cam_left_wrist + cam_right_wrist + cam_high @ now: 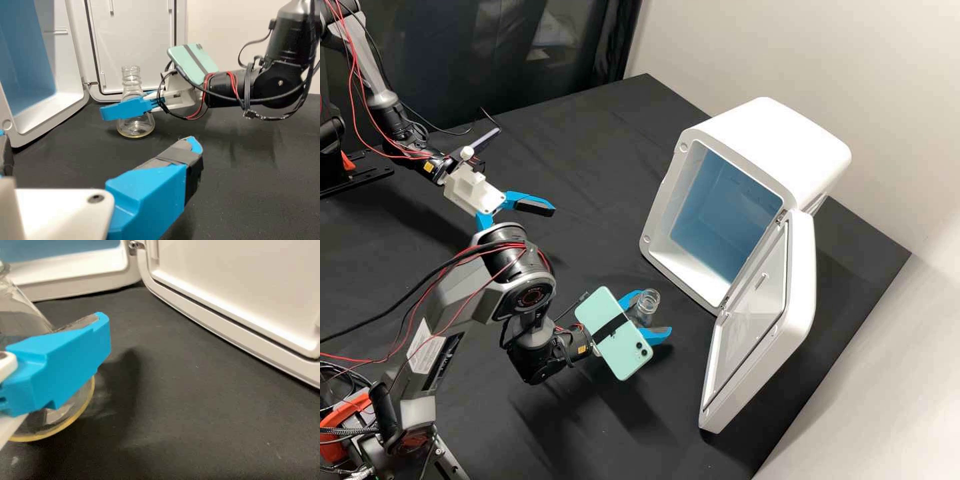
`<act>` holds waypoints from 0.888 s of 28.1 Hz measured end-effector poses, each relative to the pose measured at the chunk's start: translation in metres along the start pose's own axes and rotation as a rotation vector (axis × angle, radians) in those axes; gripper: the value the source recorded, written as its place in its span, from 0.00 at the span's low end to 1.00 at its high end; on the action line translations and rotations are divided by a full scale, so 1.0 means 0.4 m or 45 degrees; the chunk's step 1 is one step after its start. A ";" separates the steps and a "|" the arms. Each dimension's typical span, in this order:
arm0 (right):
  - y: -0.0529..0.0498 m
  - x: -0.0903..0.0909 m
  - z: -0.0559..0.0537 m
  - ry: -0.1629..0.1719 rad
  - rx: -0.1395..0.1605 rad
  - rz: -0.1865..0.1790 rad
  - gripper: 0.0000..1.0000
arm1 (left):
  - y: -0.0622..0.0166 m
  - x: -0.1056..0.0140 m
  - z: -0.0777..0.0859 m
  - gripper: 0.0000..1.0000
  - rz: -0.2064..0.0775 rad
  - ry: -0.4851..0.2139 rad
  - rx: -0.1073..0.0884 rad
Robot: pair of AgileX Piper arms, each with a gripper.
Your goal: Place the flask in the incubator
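**Q:** What is the state of the right gripper (652,315)?
**A:** Its jaws are set to the width of the flask (648,301) body, with one blue finger on each side. In the right wrist view, the grey pad (75,323) of one finger lies against the sloping glass. The flask is clear, uncapped and upright, and its base is held above the black bench (600,133). The rim of the base shows a yellowish tint.

**Q:** What is the state of the left gripper (517,217)?
**A:** Its jaws are spread wide, with nothing between them and nothing touched. It hangs above the bench. In the high view it is at 10 o'clock from the flask and well apart from it.

**Q:** Where is the flask relative to the incubator (780,153)?
**A:** The flask is outside it. In the high view it is at 7 o'clock from the white housing, near the lower rim of the blue-lined chamber. The door (800,280) is swung open on its hinge. It stands at 3 o'clock from the flask, near it but not touching.

**Q:** What other items are there?
**A:** A mint-green phone (615,335) is strapped to the right arm's wrist, at 8 o'clock from the flask. Red wires (219,90) wrap that wrist just behind the phone.
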 end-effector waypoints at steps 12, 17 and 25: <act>0.057 0.039 -0.138 0.188 0.034 0.076 0.00 | 0.000 0.000 0.000 1.00 0.000 0.000 0.000; 0.057 0.070 -0.183 0.207 0.044 0.066 0.00 | 0.000 0.000 0.000 1.00 0.000 0.000 -0.002; 0.057 0.124 -0.237 0.209 0.077 0.090 0.00 | 0.000 0.000 -0.001 1.00 0.001 0.002 -0.002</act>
